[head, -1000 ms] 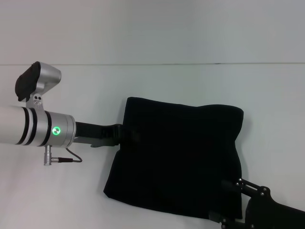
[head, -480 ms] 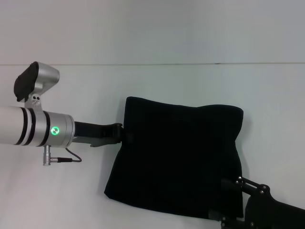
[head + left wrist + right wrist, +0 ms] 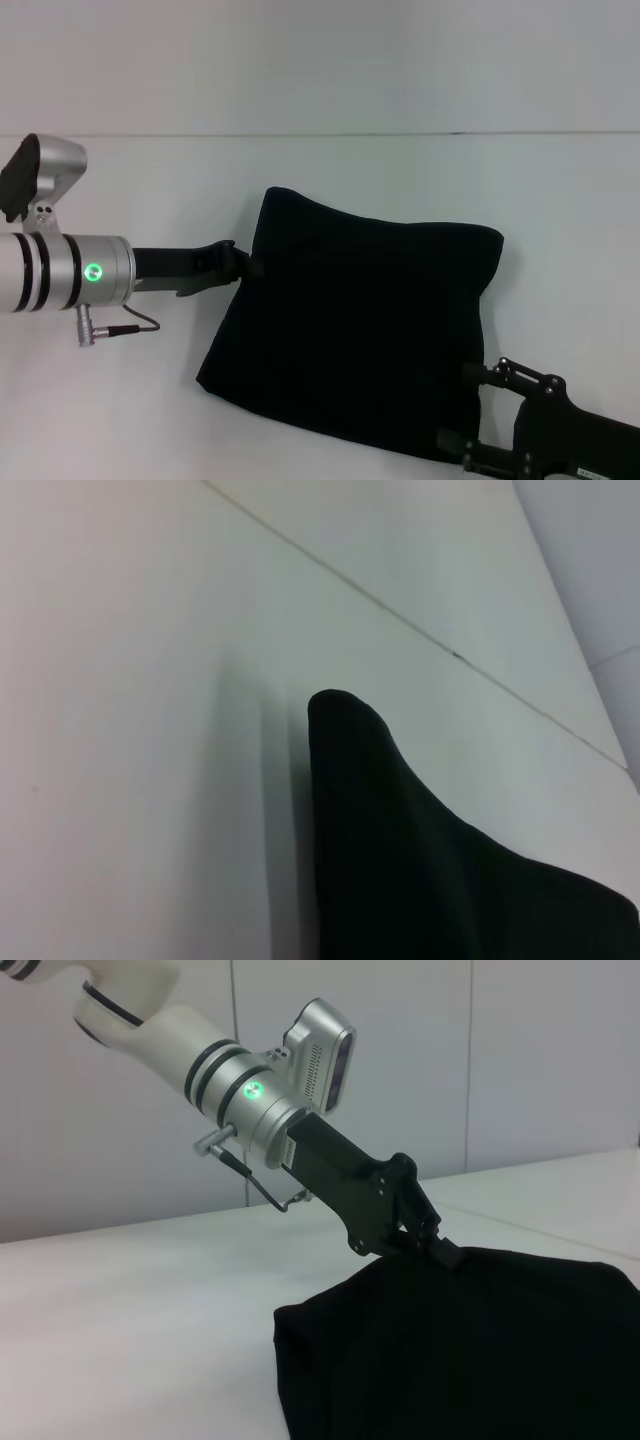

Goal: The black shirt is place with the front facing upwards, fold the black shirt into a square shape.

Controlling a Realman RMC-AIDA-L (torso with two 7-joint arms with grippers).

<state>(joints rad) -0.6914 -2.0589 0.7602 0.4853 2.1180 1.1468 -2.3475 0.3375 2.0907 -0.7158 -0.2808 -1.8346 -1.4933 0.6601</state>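
- We see a wide white table [image 3: 330,180], its far edge meeting a pale wall [image 3: 320,60]; most of its surface shows bare around the cloth.
- On it lies the shirt [image 3: 360,340], folded into a rough four-sided black block. It sits right of the table's middle and reaches toward the near edge. No lettering or label shows on the upper face. Its far edge runs across and sags a little between two raised corners; its near-left corner rests flat on the table.
- In the left wrist view the shirt [image 3: 420,870] shows as one rounded black corner standing up off the table [image 3: 130,730], casting a soft shadow beside it.
- In the right wrist view the shirt [image 3: 470,1350] fills the near part, with its left edge lifted where it is gripped.
- Our left gripper [image 3: 243,262] comes in from the table's left side and is pressed together on the shirt's left edge near the far-left corner; the right wrist view shows the same left gripper [image 3: 440,1250] pinching the cloth and holding it up.
- Our right gripper [image 3: 470,410] is at the shirt's near-right corner, by the near edge of the table. It is spread, not pinching.
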